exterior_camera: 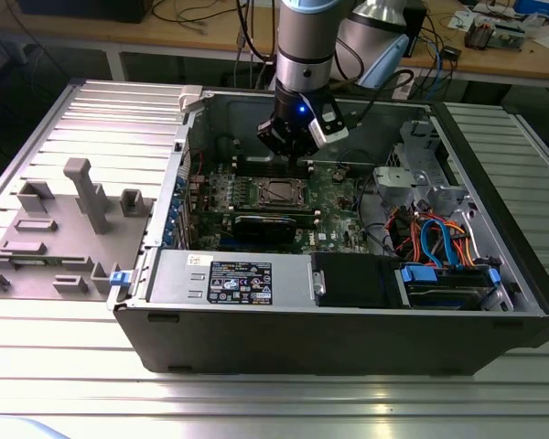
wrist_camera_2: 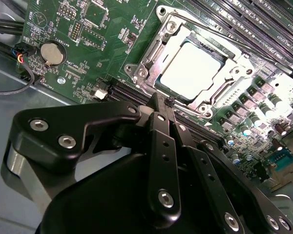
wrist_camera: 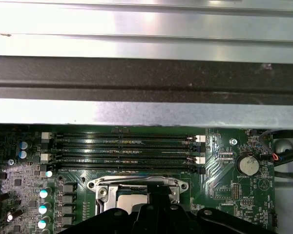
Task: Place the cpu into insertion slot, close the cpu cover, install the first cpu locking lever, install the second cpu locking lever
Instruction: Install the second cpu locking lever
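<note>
Second wrist view: the end effector point(wrist_camera_2: 162, 105), fingers pinched shut on nothing, hovers just beside the socket point(wrist_camera_2: 151, 53), where the chip point(wrist_camera_2: 190, 68) sits under the closed cover point(wrist_camera_2: 219, 90) on the green motherboard point(wrist_camera_2: 112, 29).

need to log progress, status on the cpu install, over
Gripper shut, empty, above the socket edge. cpu seated in the insertion slot, cpu cover down over it. Nothing in the way.
</note>
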`<state>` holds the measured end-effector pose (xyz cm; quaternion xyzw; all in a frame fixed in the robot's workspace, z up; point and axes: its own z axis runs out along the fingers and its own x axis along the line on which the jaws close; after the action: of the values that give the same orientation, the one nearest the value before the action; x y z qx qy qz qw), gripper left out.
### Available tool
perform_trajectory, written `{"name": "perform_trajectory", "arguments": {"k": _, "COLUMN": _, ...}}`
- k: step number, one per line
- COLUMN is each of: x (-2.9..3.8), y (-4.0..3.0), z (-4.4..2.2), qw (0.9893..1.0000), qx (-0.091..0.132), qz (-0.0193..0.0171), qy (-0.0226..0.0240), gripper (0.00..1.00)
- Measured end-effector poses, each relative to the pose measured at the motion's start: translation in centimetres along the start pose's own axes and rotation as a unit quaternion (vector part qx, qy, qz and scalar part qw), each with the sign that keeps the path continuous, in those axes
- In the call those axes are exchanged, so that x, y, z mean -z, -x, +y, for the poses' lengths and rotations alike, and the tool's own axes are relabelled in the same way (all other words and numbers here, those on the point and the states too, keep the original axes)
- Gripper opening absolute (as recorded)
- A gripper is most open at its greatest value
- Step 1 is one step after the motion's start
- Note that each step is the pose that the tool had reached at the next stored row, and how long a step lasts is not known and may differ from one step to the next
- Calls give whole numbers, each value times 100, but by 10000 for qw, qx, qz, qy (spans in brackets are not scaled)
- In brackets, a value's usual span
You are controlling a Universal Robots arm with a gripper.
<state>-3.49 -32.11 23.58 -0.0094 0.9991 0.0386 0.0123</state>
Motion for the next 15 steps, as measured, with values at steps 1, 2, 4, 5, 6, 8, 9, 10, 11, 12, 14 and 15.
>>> {"name": "perform_trajectory", "arguments": {"k": 1, "x": 0, "y": 0, "z": 0, "qw": 10000, "qx": 0, "qz": 0, "qy": 0, "gripper": 11}}
{"name": "perform_trajectory", "arguments": {"k": 2, "x": 0, "y": 0, "z": 0, "qw": 10000, "qx": 0, "qz": 0, "qy": 0, "gripper": 11}}
{"name": "perform_trajectory", "arguments": {"k": 4, "x": 1, "y": 0, "z": 0, "qw": 10000, "qx": 0, "qz": 0, "qy": 0, "gripper": 11}}
{"name": "perform_trajectory", "arguments": {"k": 5, "x": 1, "y": 0, "z": 0, "qw": 10000, "qx": 0, "qz": 0, "qy": 0, "gripper": 11}}
{"name": "perform_trajectory", "arguments": {"k": 6, "x": 1, "y": 0, "z": 0, "qw": 10000, "qx": 0, "qz": 0, "qy": 0, "gripper": 11}}
{"name": "perform_trajectory", "arguments": {"k": 8, "x": 1, "y": 1, "z": 0, "qw": 10000, "qx": 0, "qz": 4, "qy": 0, "gripper": 11}}
{"name": "perform_trajectory", "arguments": {"k": 9, "x": 2, "y": 4, "z": -1, "qw": 10000, "qx": -1, "qz": 23, "qy": -4, "gripper": 11}}
{"name": "perform_trajectory", "arguments": {"k": 10, "x": 2, "y": 5, "z": -1, "qw": 10000, "qx": -2, "qz": 38, "qy": -8, "gripper": 11}}
{"name": "perform_trajectory", "arguments": {"k": 11, "x": 2, "y": 6, "z": 0, "qw": 10000, "qx": -4, "qz": 55, "qy": -9, "gripper": 11}}
{"name": "perform_trajectory", "arguments": {"k": 12, "x": 1, "y": 8, "z": 0, "qw": 10000, "qx": -5, "qz": 74, "qy": -8, "gripper": 11}}
{"name": "perform_trajectory", "arguments": {"k": 14, "x": 1, "y": 8, "z": -1, "qw": 10000, "qx": -6, "qz": 79, "qy": -9, "gripper": 11}}
{"name": "perform_trajectory", "arguments": {"k": 15, "x": 0, "y": 8, "z": 0, "qw": 10000, "qx": -6, "qz": 78, "qy": -7, "gripper": 11}}
